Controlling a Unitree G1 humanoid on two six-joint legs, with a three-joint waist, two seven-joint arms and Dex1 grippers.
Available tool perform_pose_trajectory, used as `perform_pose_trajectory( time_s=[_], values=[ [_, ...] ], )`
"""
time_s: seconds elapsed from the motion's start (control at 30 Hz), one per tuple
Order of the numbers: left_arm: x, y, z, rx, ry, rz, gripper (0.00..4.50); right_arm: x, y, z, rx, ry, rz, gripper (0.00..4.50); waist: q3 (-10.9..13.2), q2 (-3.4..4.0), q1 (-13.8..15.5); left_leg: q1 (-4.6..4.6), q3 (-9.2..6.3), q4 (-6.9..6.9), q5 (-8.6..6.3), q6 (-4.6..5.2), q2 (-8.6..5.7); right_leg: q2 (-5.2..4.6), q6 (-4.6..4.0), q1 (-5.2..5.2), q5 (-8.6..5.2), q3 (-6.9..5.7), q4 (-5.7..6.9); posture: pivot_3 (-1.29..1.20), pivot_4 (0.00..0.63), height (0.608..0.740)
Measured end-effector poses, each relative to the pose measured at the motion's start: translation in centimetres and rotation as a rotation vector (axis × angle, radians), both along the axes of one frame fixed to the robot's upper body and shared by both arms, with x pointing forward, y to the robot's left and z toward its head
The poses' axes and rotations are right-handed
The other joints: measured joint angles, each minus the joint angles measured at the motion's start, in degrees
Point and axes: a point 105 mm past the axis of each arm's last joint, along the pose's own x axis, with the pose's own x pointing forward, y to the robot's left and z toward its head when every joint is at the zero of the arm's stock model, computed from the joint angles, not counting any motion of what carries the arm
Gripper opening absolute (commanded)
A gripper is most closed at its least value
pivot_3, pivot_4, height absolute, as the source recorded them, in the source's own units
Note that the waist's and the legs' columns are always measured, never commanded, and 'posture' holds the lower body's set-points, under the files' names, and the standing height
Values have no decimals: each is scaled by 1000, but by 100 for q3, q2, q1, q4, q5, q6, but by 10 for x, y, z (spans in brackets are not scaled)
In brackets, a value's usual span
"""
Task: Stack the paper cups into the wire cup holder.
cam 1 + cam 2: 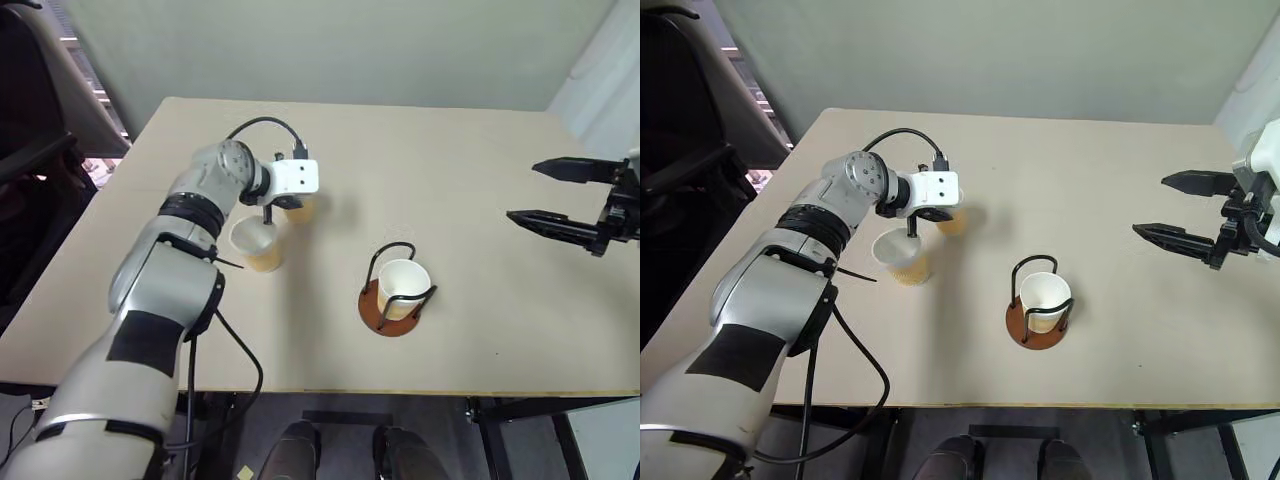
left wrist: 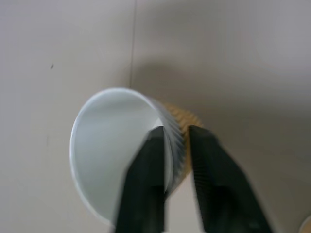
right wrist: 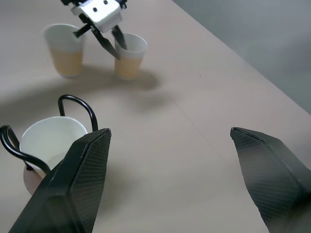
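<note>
The left claw [image 3: 108, 40] was closing on the wall of one paper cup [image 3: 130, 56], one black finger [image 2: 146, 174] reaching down inside the white interior and the other beside the ribbed orange-tan outside just below the rim. That cup stood on the pale tabletop [image 1: 450, 170], toward the far side of its neighbour; in the head views it was mostly hidden under the white wrist housing, with only a strip of tan wall [image 1: 300, 210] showing.

A second paper cup [image 1: 256, 244] stood upright just beside the first one, nearer the robot and free of the claw. The two cups did not touch.

The wire cup holder [image 1: 380, 306] sat near the middle of the tabletop, to the right of both loose cups and apart from them. Its reddish-brown disc base lay flat, with black wire loops rising around a third paper cup [image 1: 403, 288] that was already seated inside, mouth up, leaning slightly within the loops.

The right claw [image 1: 560, 198] hovered above the right side of the tabletop, well apart from the holder and the cups. Its two black fingers were spread wide with nothing between them, pointing toward the robot's left
</note>
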Motion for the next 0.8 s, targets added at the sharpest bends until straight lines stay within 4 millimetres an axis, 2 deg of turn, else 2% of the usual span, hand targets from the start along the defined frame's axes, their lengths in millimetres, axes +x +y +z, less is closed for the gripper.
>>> perform_pose_trajectory(
  time_s=[0.27,0.33,0.4,0.43,0.47,0.53,0.6,0.63,0.7,0.8],
  values=[
    [-2,4,5,-20,9,-3,20,1,-2,1,-2,-4,-9,4102,0,1,-12,-2,6,9,-3,6,-1,1,6,-1,3,5,-3,0,150,740],
    [-4,0,15,-69,10,-30,20,1,-2,1,-2,-10,-12,4102,0,0,-7,-5,8,8,-4,8,-4,4,7,-1,2,1,-5,0,150,740],
    [-11,-13,36,-146,23,-112,20,1,-2,2,-3,-10,-14,4102,1,-2,17,-12,-3,10,-6,10,-3,-3,8,-5,1,5,-8,0,150,740],
    [-21,-27,57,-205,33,-214,20,-1,-3,2,-12,-3,-11,4102,1,-1,28,-15,3,7,-9,16,-8,1,12,-7,-1,2,-9,0,150,740],
    [-27,-34,68,-225,32,-269,20,-2,-4,1,-16,2,-8,4102,0,-2,39,-18,-3,8,-13,21,-8,-4,16,-6,-4,5,-10,0,150,740],
    [-53,-56,101,-277,47,-489,20,-15,-3,-4,-41,41,31,4102,-3,-1,60,-22,8,7,-24,32,-17,-2,26,-4,-18,5,-10,0,150,740],
    [-77,-65,124,-277,17,-646,20,-26,2,-10,-65,69,87,4102,-8,11,40,-21,36,15,-41,33,-8,0,31,-2,-24,17,8,0,150,740],
    [-93,-67,130,-247,3,-723,20,-34,5,-12,-73,77,117,4102,-11,19,17,-23,51,12,-43,34,-8,2,35,-3,-25,18,8,0,150,740],
    [-118,-69,128,-194,38,-830,20,-48,7,-9,-64,81,164,4102,-14,29,-30,-8,100,19,-54,36,-3,16,48,-3,-34,34,12,0,150,740],
    [-140,-79,110,-131,147,-944,20,-67,15,1,-55,51,225,4102,-16,27,-47,5,109,28,-68,54,-7,10,54,-1,-37,66,-7,0,150,740]
  ],
)
